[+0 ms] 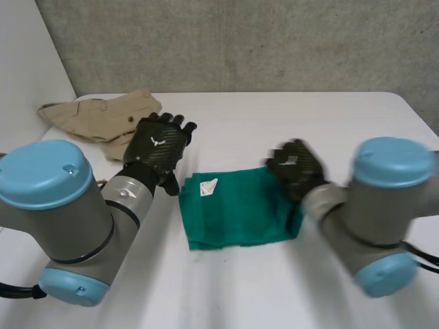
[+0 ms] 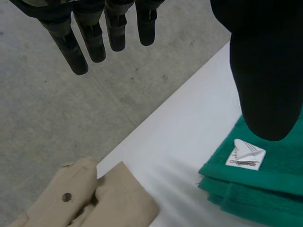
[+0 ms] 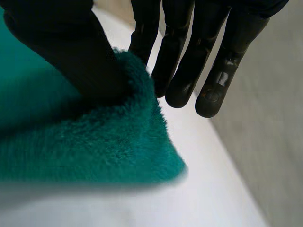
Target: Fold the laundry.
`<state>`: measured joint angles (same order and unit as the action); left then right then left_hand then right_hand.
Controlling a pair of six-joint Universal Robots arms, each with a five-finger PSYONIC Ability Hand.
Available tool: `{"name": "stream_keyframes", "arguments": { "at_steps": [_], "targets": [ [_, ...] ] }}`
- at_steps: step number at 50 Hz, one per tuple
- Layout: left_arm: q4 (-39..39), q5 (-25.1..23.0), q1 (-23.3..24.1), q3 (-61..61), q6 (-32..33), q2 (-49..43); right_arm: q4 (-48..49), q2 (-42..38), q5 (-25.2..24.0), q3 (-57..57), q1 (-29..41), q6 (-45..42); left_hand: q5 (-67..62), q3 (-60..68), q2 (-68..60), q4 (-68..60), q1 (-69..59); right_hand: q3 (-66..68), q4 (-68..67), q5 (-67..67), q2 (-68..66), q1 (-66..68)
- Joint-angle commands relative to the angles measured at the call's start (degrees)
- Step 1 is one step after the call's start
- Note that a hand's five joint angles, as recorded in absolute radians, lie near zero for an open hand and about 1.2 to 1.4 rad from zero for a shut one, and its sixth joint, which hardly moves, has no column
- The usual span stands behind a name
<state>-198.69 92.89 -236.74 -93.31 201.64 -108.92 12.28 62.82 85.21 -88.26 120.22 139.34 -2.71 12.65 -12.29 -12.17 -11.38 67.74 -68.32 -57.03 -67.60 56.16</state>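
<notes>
A green towel (image 1: 236, 209) lies folded in the middle of the white table (image 1: 288, 116), with a white label (image 1: 208, 186) showing at its far left corner. My right hand (image 1: 296, 168) is at the towel's far right corner. In the right wrist view its thumb (image 3: 71, 52) presses on top of the towel (image 3: 94, 151) and its fingers (image 3: 184, 71) reach behind the edge, pinching the corner. My left hand (image 1: 158, 145) hovers open just left of the towel. Its fingers (image 2: 90, 38) are straight, pointing towards the far side of the table.
A beige garment (image 1: 103, 118) with a button lies crumpled at the table's far left, beyond my left hand, and appears in the left wrist view (image 2: 94, 198). A grey wall stands behind the table.
</notes>
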Motion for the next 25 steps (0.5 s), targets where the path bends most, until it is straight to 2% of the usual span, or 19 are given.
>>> {"name": "stream_keyframes", "arguments": {
  "at_steps": [1, 3, 6, 7, 8, 10, 11, 14, 15, 19, 22, 25],
  "targets": [
    [0.0, 3.0, -1.4, 0.2, -0.4, 1.0, 1.3, -5.3, -5.6, 5.3, 17.5, -7.8, 1.5, -1.4, 1.1, 0.9, 0.2, 12.3, -11.7, -13.0, -12.4, 23.8],
    [-0.1, 4.2, -1.9, 0.2, -0.5, 1.1, 1.3, -7.3, -8.6, 4.9, 19.3, -7.9, 1.7, -1.6, 1.2, 1.1, 0.3, 12.3, -11.7, -13.0, -12.4, 23.8],
    [-0.1, 5.8, -2.2, 0.6, -1.2, 1.1, 1.3, -9.1, -9.1, 5.6, 19.6, -7.5, 1.8, -1.8, 1.4, 1.3, 0.5, 12.3, -11.7, -13.0, -12.4, 23.8],
    [-0.1, 5.9, -2.2, 0.7, -1.5, 1.1, 0.9, -9.3, -8.1, 5.8, 19.3, -6.4, 1.7, -1.6, 1.2, 1.1, 0.3, -13.5, 14.1, 12.8, 13.4, -1.9],
    [0.0, 5.9, -2.2, 0.8, -1.9, 1.1, 0.9, -9.0, -7.4, 5.5, 19.3, -5.4, 1.7, -1.6, 1.2, 1.1, 0.3, -27.9, 28.5, 27.2, 27.8, -16.3],
    [-0.1, 5.8, -2.2, 0.9, -3.2, 1.0, 1.0, -8.4, -6.0, 5.3, 19.0, -1.8, 1.5, -1.4, 1.1, 0.9, 0.2, -45.5, 46.1, 44.8, 45.3, -33.9],
    [-0.1, 5.8, -2.2, 1.0, -3.6, 0.9, 1.0, -7.2, -5.1, 5.3, 18.4, 3.5, 1.5, -1.4, 1.1, 0.9, 0.2, -55.7, 56.3, 55.0, 55.6, -44.1],
    [0.0, 5.7, -1.8, 2.1, -5.7, 0.6, 0.6, -4.6, -4.5, 5.3, 14.3, 14.1, 1.3, -1.3, 0.9, 0.8, 0.0, -57.7, 58.3, 57.0, 57.6, -46.2],
    [0.1, 5.7, -1.7, 2.4, -6.3, 0.5, 0.5, -2.4, -4.6, 5.3, 10.6, 21.6, 1.3, -1.3, 0.9, 0.8, 0.0, -57.7, 58.3, 57.0, 57.6, -46.2],
    [0.5, 5.5, -1.1, 3.8, -9.5, -0.3, -1.5, 1.6, -5.5, 5.8, 3.4, 36.1, 1.0, -0.9, 0.6, 0.4, -0.4, -57.7, 58.3, 57.0, 57.6, -46.2],
    [0.9, 3.6, 0.8, 5.1, -12.2, -2.1, -6.1, 1.2, -6.9, 6.9, 1.6, 40.4, 0.5, -0.4, 0.1, -0.1, -0.9, -57.7, 58.3, 57.0, 57.6, -46.2],
    [3.0, 1.7, 2.5, 5.7, -13.9, -4.1, -9.5, -0.8, -7.3, 9.1, 1.4, 40.2, 0.0, 0.1, -0.4, -0.6, -1.4, -57.7, 58.3, 57.0, 57.6, -46.2]
  ]
}}
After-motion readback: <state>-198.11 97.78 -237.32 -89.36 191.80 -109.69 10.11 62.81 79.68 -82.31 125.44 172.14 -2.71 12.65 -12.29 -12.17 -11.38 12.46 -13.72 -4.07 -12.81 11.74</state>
